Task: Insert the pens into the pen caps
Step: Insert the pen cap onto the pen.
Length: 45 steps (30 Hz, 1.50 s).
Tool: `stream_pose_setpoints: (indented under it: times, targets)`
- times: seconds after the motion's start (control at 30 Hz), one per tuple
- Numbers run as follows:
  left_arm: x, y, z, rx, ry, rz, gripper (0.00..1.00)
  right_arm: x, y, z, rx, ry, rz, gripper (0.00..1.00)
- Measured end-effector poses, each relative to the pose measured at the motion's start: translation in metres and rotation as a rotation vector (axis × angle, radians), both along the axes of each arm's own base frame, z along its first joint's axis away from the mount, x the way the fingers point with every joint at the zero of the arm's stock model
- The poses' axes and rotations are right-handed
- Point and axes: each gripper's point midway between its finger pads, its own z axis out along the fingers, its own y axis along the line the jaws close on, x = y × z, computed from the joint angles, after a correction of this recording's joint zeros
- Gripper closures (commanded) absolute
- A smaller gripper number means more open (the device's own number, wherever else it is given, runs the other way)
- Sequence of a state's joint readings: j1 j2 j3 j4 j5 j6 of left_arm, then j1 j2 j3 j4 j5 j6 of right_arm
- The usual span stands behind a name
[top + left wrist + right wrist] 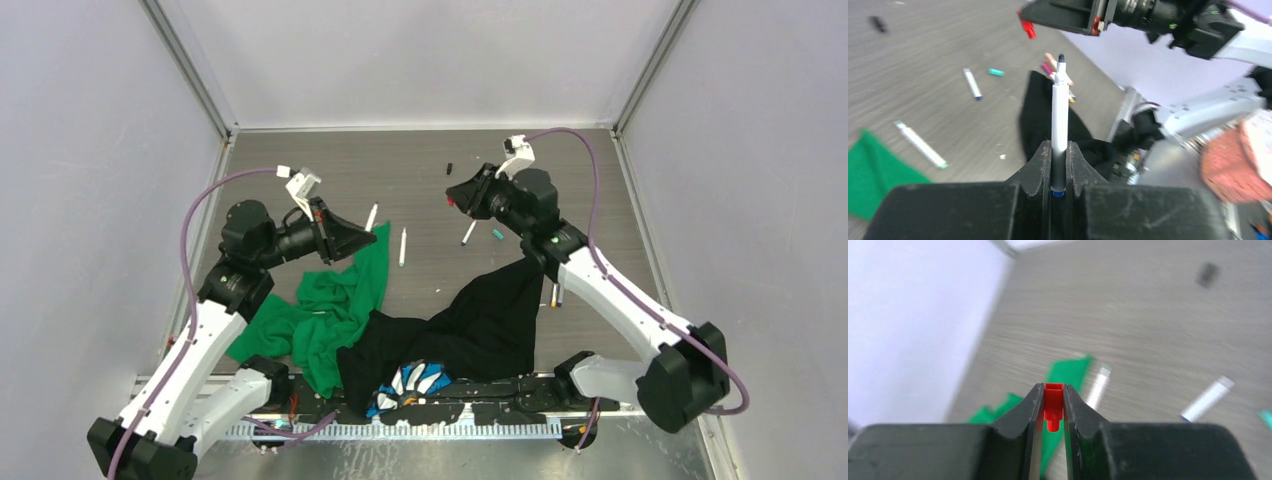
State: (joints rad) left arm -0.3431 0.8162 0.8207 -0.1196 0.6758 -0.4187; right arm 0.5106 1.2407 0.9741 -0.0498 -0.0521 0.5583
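Note:
My left gripper is shut on a white-barrelled pen with a dark tip and a blue rear end. The pen sits crosswise in the jaws, its tip toward the back of the table. My right gripper is shut on a red pen cap, which also shows in the left wrist view. Both grippers are raised above the table and well apart. On the table lie a pen, a blue-ended pen, a teal cap and a black cap.
A green cloth lies under and in front of the left gripper. A black cloth lies in the near middle, with a blue-and-white item at its near edge. More pens lie by the black cloth's right edge.

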Motion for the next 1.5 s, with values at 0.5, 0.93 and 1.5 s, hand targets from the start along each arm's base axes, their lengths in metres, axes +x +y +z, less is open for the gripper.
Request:
stream_pose_setpoints:
  times: [0.5, 0.93, 1.5]
  targets:
    - [-0.045, -0.028, 0.024, -0.115, -0.009, -0.348, 1.00, -0.089, 0.085, 0.156, 0.663, -0.479, 0.420, 0.99]
    - [-0.046, -0.028, 0.026, -0.117, -0.011, -0.344, 1.00, -0.101, 0.100, 0.162, 0.741, -0.498, 0.471, 0.99]
    - [-0.042, -0.026, 0.027, -0.115, -0.027, -0.310, 1.00, -0.113, 0.109, 0.160, 0.737, -0.490, 0.513, 0.99]
